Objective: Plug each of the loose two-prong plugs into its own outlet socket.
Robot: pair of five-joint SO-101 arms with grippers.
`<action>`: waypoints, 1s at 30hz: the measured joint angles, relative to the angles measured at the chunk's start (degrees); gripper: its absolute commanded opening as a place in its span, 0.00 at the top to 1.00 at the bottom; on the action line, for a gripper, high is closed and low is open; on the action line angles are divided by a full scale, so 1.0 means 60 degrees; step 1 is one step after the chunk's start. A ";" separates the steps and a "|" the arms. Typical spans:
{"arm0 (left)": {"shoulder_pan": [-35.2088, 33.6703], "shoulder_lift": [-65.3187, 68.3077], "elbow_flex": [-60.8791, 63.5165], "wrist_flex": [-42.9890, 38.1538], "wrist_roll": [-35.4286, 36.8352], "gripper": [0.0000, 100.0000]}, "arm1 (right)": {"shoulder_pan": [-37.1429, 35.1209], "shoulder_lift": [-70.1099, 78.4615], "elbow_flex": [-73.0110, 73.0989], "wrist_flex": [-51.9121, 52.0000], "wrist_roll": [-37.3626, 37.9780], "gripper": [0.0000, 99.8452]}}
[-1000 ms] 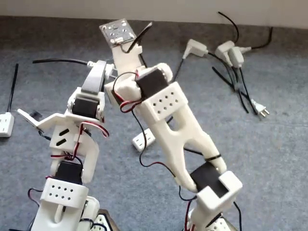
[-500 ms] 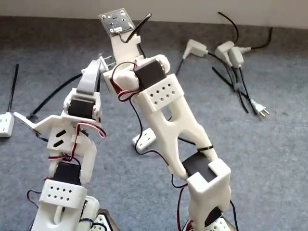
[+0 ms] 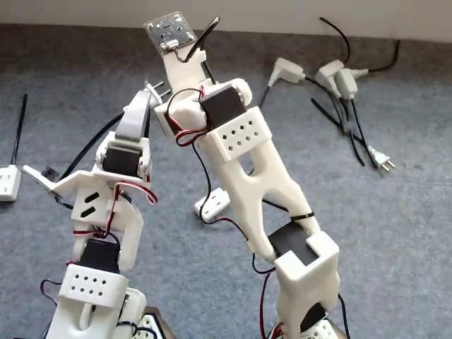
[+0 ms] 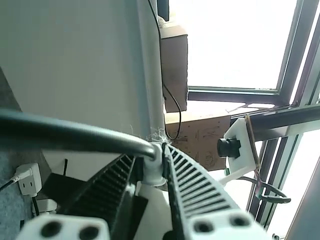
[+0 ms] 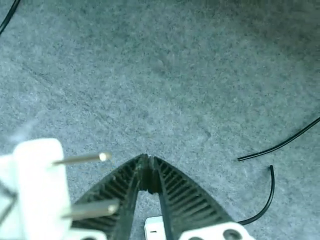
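Sockets are lying nearest: we are seeing one white outlet block point(image 3: 212, 205) on the grey carpet point(image 3: 395, 233) beneath the right arm point(image 3: 247, 162), and a second outlet block point(image 3: 8, 182) off to the left. We are judging that the prongs point(image 5: 82, 159) need turning downward and squaring to the slots before any pushing, with the cord kept slack. Higher up, the left tool point(image 4: 154, 152) is pinching the white plug point(image 5: 37, 190) aloft, its black cord point(image 4: 65, 134) trailing away. The right tool point(image 5: 148, 160) is sitting pressed together just beside those prongs, seemingly gripping nothing. Farthest off, loose white plugs point(image 3: 337, 78) and a white two-prong plug point(image 3: 382, 162) are lying well apart from both blocks.
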 measured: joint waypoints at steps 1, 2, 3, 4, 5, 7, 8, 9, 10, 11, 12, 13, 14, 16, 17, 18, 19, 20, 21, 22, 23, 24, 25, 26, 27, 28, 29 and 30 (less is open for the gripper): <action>0.0000 -0.0015 0.0000 0.0000 0.0000 0.99 | 0.0015 0.0000 0.0000 0.0000 0.0000 0.99; 0.0029 0.0015 0.0000 0.0000 0.0000 0.99 | 0.0029 0.0000 0.0000 -0.0015 0.0000 0.99; 0.0117 0.0015 0.0000 0.0000 0.0000 0.99 | 0.0059 0.0000 0.0000 -0.0029 0.0000 0.99; 0.0190 0.0015 0.0000 0.0000 -0.0015 0.99 | 0.0088 0.0000 0.0000 -0.0029 0.0000 0.99; 0.0278 0.0015 0.0000 0.0000 -0.0015 0.99 | 0.0117 0.0000 -0.0015 -0.0029 0.0000 0.99; 0.0352 0.0000 0.0015 0.0000 -0.0044 0.99 | 0.0147 0.0000 -0.0117 -0.0029 0.0015 0.99; 0.0366 -0.0015 0.0015 0.0000 -0.0044 0.99 | 0.0147 0.0000 -0.0117 -0.0029 0.0015 0.99; 0.0366 -0.0029 0.0015 0.0000 -0.0044 0.99 | 0.0176 0.0000 -0.0147 -0.0015 0.0015 0.99; 0.0366 -0.0029 0.0015 0.0000 -0.0059 0.99 | 0.0205 0.0000 -0.0161 -0.0015 0.0015 0.99; 0.0366 -0.0029 0.0015 0.0000 -0.0059 0.99 | 0.0234 0.0000 -0.0161 -0.0015 0.0015 0.99; 0.0366 -0.0015 0.0015 0.0000 -0.0044 0.99 | 0.0264 0.0000 -0.0161 -0.0015 0.0015 0.99; 0.0396 -0.0015 0.0015 0.0000 -0.0015 0.99 | 0.0293 0.0000 -0.0161 -0.0015 0.0015 0.99; 0.0425 0.0000 0.0015 0.0000 -0.0015 0.99 | 0.0352 0.0000 -0.0161 -0.0015 0.0015 0.99; 0.0498 0.0044 0.0015 0.0000 -0.0044 0.99 | 0.0396 0.0000 -0.0161 -0.0015 0.0015 0.99; 0.0498 0.0059 0.0015 0.0000 -0.0044 0.99 | 0.0396 0.0000 -0.0161 -0.0015 0.0015 0.99; 0.0498 0.0059 0.0029 0.0000 -0.0059 0.99 | 0.0396 0.0000 -0.0190 -0.0015 0.0015 0.99; 0.0498 0.0044 0.0044 -0.0015 -0.0059 0.99 | 0.0396 0.0015 -0.0278 -0.0015 0.0015 0.99; 0.0498 -0.0029 0.0073 -0.0015 -0.0044 0.99 | 0.0396 0.0015 -0.0352 0.0000 0.0015 0.99; 0.0498 -0.0044 0.0073 -0.0015 -0.0044 0.99 | 0.0396 0.0015 -0.0425 0.0000 0.0015 0.99; 0.0498 -0.0044 0.0073 -0.0015 -0.0044 0.99 | 0.0410 0.0015 -0.0498 0.0000 0.0029 0.99; 0.0498 -0.0044 0.0073 -0.0015 -0.0044 0.99 | 0.0410 0.0015 -0.0527 0.0000 0.0029 0.99; 0.0498 -0.0044 0.0073 -0.0015 -0.0059 0.99 | 0.0469 0.0015 -0.0542 0.0000 0.0029 0.99; 0.0513 -0.0044 0.0176 -0.0015 -0.0015 0.99 | 0.0527 0.0015 -0.0571 0.0000 0.0029 0.99; 0.0557 0.0000 0.0176 -0.0015 -0.0029 0.99 | 0.0601 0.0015 -0.0645 0.0000 0.0029 0.99; 0.0615 -0.0044 0.0220 0.0015 -0.0015 0.99 | 0.0645 0.0015 -0.0762 -0.0029 0.0015 0.99; 0.0718 0.0015 0.0264 0.0029 -0.0044 0.99 | 0.0777 0.0000 -0.0923 -0.0029 0.0015 0.99; 0.0864 0.0059 0.0264 0.0029 -0.0044 0.99 | 0.0879 0.0000 -0.1040 -0.0029 0.0015 0.99; 0.0952 0.0059 0.0264 0.0044 -0.0176 0.99 | 0.0952 0.0000 -0.1143 -0.0044 -0.0015 0.99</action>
